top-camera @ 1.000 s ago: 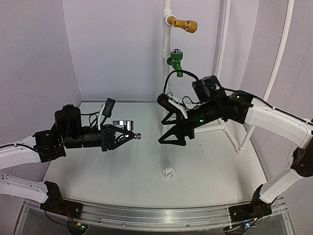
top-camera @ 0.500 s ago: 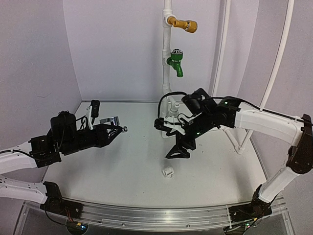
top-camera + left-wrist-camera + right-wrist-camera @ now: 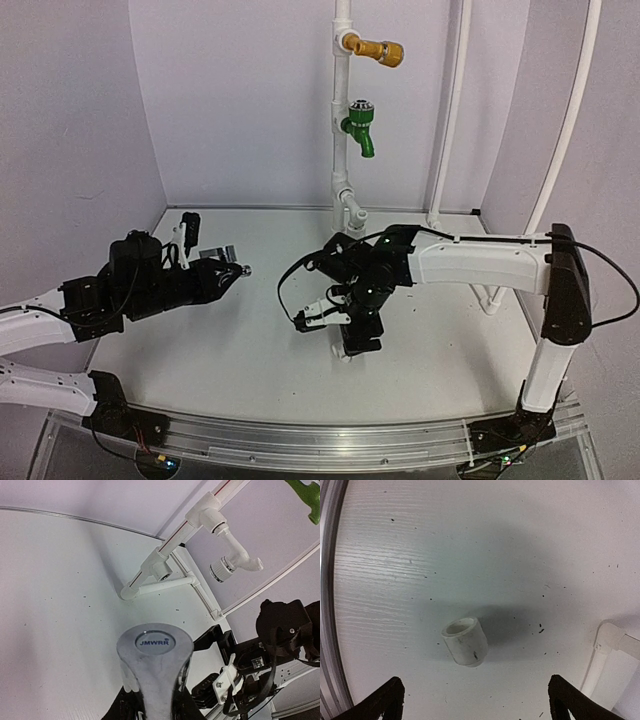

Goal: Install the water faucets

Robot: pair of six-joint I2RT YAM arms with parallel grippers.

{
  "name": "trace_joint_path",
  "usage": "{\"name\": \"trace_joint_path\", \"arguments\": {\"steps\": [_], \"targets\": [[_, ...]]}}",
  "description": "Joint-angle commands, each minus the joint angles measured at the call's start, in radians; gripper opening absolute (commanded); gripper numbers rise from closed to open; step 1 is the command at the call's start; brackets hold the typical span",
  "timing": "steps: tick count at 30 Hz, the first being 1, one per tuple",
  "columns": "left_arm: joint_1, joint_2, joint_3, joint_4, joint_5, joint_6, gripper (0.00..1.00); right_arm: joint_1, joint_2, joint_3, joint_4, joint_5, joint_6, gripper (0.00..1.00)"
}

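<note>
My left gripper (image 3: 228,272) is shut on the silver tap (image 3: 224,254) and holds it above the left half of the table. In the left wrist view the tap's lever handle (image 3: 155,652), marked JMWRR, fills the lower middle, with my dark fingers (image 3: 200,700) on either side of it. My right gripper (image 3: 356,338) points down at the table's middle and covers the white fitting in the top view. In the right wrist view that fitting (image 3: 465,641) lies on its side, socket toward the upper left. My right gripper (image 3: 475,702) is open, its fingertips (image 3: 385,700) well apart and clear of the fitting.
A white pipe stand (image 3: 342,150) rises at the back, carrying a brass tap (image 3: 378,48), a green tap (image 3: 358,125) and a white spout (image 3: 352,210). Its base pipes (image 3: 610,645) lie on the table to the right of the fitting. An empty socket (image 3: 160,571) sits low on the stand.
My right arm has swung down and toward the front, and its gripper now hangs over the white fitting. My left arm has drawn back to the left with the tap.
</note>
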Motion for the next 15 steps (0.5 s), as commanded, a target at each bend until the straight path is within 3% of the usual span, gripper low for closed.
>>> {"name": "trace_joint_path", "arguments": {"steps": [1,15], "targets": [[0.006,0.000,0.069,0.011,-0.031,-0.023,0.00,-0.006,0.067,0.094,-0.076,0.116,-0.068,0.94],[0.008,-0.011,0.070,0.004,-0.073,-0.026,0.00,0.021,0.225,0.158,-0.177,0.096,-0.106,0.79]]}}
